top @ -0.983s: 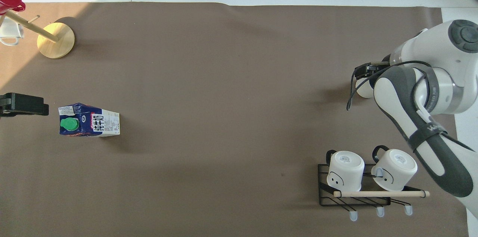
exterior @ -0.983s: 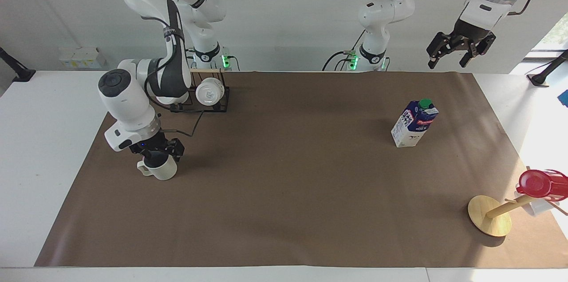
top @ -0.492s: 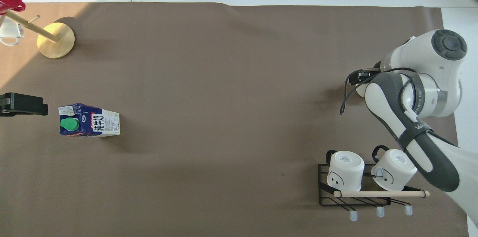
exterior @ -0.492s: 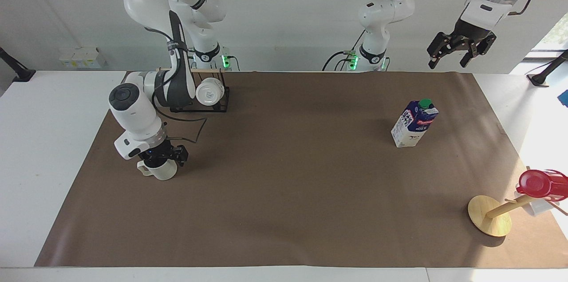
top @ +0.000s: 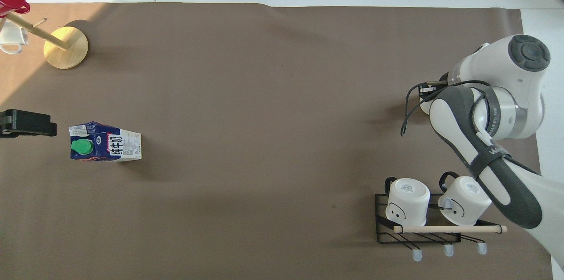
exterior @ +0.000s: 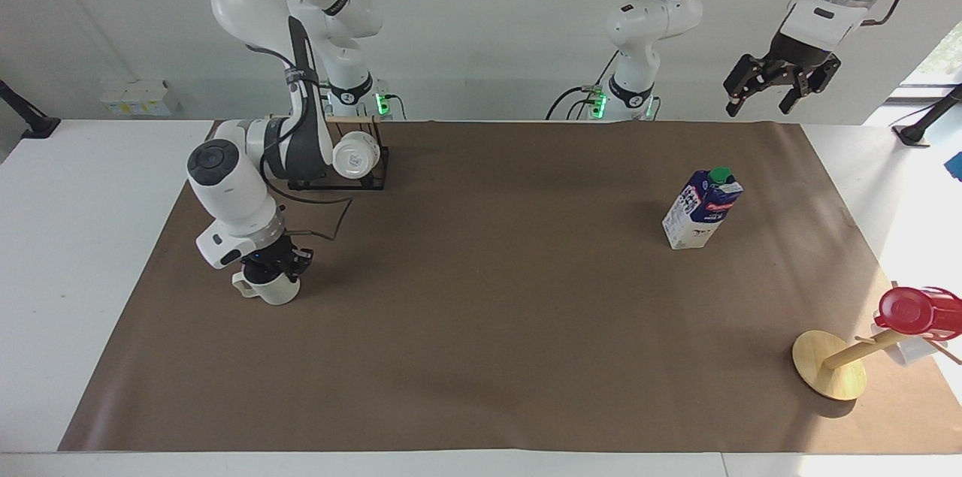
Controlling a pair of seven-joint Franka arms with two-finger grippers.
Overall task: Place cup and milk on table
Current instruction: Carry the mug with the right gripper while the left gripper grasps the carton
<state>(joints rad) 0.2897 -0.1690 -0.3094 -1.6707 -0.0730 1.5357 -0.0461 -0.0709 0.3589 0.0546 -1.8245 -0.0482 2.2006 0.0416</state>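
The cream-white cup [exterior: 276, 291] stands upright on the brown paper of the table [exterior: 488, 342] at the right arm's end, its handle toward the table's edge. My right gripper [exterior: 272, 268] is down at the cup's mouth and shut on its rim. In the overhead view the right arm hides nearly all of the cup [top: 424, 107]. The milk [exterior: 703, 210] stands upright on the paper toward the left arm's end, its green cap up [top: 82, 147]. My left gripper [exterior: 782, 89] hangs open and high in the air, over the table near the milk.
A black wire rack [exterior: 376, 175] with two white mugs [top: 407, 200] sits close to the right arm's base. A wooden mug tree [exterior: 827, 366] carrying a red cup [exterior: 913, 309] and a white mug stands at the table's corner at the left arm's end.
My right gripper has closed on the cup's rim, and its wrist has come down a little. The cup, the milk and the left arm have stayed put.
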